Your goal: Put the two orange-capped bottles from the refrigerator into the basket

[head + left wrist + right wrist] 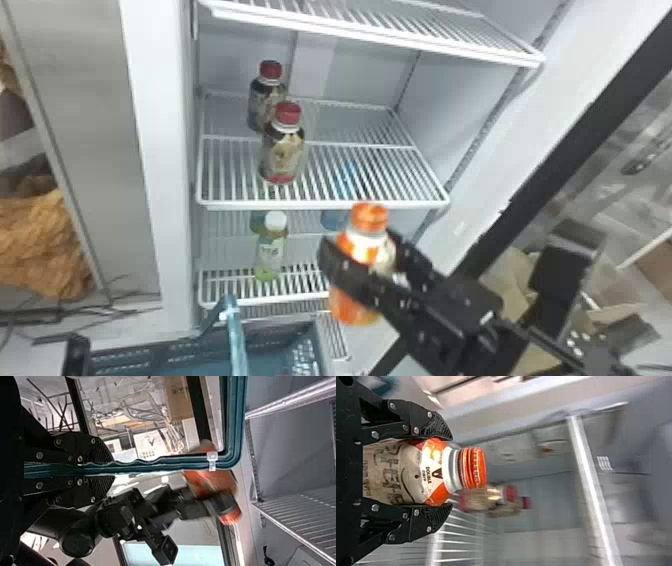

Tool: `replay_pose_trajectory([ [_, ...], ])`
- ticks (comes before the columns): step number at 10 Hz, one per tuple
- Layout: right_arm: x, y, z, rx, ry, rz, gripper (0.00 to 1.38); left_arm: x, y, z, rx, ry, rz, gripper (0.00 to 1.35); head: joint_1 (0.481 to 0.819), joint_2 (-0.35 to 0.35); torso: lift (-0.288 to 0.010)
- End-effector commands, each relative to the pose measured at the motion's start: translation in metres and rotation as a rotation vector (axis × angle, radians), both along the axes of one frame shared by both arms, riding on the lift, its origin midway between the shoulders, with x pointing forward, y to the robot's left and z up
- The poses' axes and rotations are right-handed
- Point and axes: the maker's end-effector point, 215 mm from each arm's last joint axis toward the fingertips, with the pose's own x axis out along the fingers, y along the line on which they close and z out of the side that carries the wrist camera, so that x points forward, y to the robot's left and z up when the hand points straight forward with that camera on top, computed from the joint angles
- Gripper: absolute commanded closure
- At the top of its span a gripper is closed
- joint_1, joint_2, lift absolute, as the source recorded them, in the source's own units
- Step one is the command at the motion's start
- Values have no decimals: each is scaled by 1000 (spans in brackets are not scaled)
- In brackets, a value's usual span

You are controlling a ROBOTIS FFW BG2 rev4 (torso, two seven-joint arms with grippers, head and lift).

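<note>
R jaws (362,248) btl-wide round orange-capped btl (350,306); L jaws (111,469) pinch hdl (158,463).

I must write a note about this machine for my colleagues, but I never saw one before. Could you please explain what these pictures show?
This is a two-armed robot before an open refrigerator. One picture looks down from its head; the sideways ones come from its left and right wrists. The right fingers hold an orange-capped bottle. The left fingers grip the teal handle of the basket. Two red-capped bottles stand on a wire shelf, and a white-capped bottle stands lower down.
</note>
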Motion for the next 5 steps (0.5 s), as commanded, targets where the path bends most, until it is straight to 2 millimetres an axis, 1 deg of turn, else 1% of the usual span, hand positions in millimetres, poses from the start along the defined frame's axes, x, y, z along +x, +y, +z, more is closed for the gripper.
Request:
replay_pose_trajectory([
  [1,-28,1,-30,-37,146,23,734,0,0,0,1,0,0,1197,695,-350,-40],
  [2,-41,5,-49,-35,228,54,734,0,0,0,2,-2,-2,1197,695,-350,-40],
  [3,-48,10,-63,-18,279,78,734,0,-1,1,0,-4,-3,1197,695,-350,-40],
  [4,-57,15,-75,-13,330,97,734,0,-1,1,0,-4,-3,1197,695,-350,-40],
  [5,-64,23,-83,1,372,130,734,0,-1,1,0,-6,-6,1197,695,-350,-40],
])
